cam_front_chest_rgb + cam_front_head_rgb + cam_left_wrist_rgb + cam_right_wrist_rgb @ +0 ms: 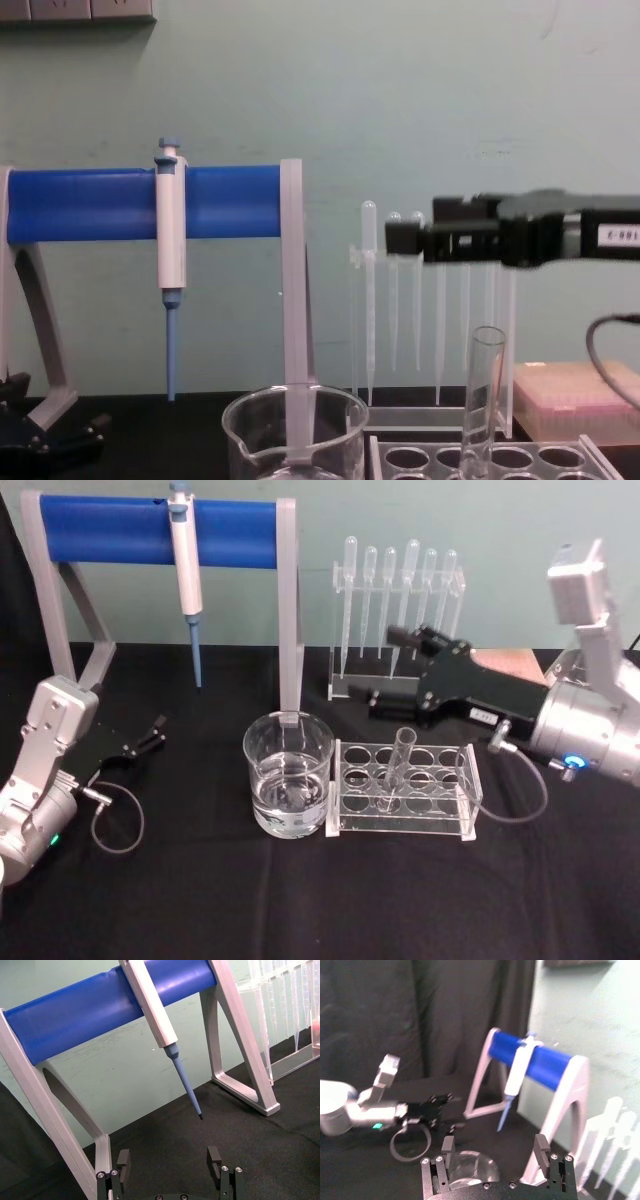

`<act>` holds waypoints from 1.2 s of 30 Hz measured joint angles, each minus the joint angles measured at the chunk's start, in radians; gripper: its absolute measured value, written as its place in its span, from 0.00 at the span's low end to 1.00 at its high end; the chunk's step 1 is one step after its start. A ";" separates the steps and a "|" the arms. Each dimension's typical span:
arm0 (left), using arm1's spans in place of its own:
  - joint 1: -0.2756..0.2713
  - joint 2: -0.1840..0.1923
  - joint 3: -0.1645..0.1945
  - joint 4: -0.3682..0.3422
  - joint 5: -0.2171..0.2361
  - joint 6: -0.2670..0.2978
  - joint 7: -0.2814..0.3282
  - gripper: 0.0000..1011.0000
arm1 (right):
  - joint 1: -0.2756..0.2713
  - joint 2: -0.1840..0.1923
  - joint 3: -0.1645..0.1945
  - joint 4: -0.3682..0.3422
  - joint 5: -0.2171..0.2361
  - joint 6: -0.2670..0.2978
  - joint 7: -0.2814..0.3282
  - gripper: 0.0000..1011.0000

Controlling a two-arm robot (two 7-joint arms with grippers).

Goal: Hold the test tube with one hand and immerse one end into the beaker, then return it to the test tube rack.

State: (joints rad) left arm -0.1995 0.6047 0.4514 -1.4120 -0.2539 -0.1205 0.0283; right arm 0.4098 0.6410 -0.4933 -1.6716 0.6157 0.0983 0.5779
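- Here, at my remote station: the test tube (398, 770) stands upright in a front-row hole of the clear rack (404, 788), just right of the beaker (288, 772), untouched by either arm.
- I have the right gripper (388, 665) raised above and behind the rack, in front of the pipette stand (397, 615); its wrist camera shows the two fingers spread wide with nothing between them.
- My left gripper (155, 730) sits parked low at the table's left edge, near the foot of the blue-barred stand (160, 530) carrying a micropipette (185, 575); its fingers are likewise parted and empty.
- The beaker appears to hold clear liquid in its lower part, and its rim sits close to the rack's left end.
- Risk, as I judge it: the descent could clip a pipette, since they hang just behind the gripper.
- A grip set too high on the flared rim, or off-centre, could tilt the tube and jam it against the rack hole on the lift.
- Swinging left too low could knock the tube's rounded end against the beaker rim, chipping glass or spilling liquid.
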 joint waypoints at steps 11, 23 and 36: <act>0.000 0.000 0.000 0.000 0.000 0.000 0.000 0.99 | -0.128 -0.051 0.111 -0.035 -0.062 -0.065 -0.256 0.99; 0.000 0.000 0.000 0.000 0.000 0.000 0.000 0.99 | -0.241 -0.132 0.181 0.041 -0.210 -0.125 -0.518 0.99; 0.000 0.000 0.000 0.000 0.000 0.000 0.000 0.99 | -0.255 -0.179 0.186 0.142 -0.292 -0.141 -0.570 0.99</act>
State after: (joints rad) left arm -0.1996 0.6047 0.4514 -1.4120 -0.2539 -0.1205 0.0283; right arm 0.1549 0.4625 -0.3069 -1.5300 0.3238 -0.0430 0.0083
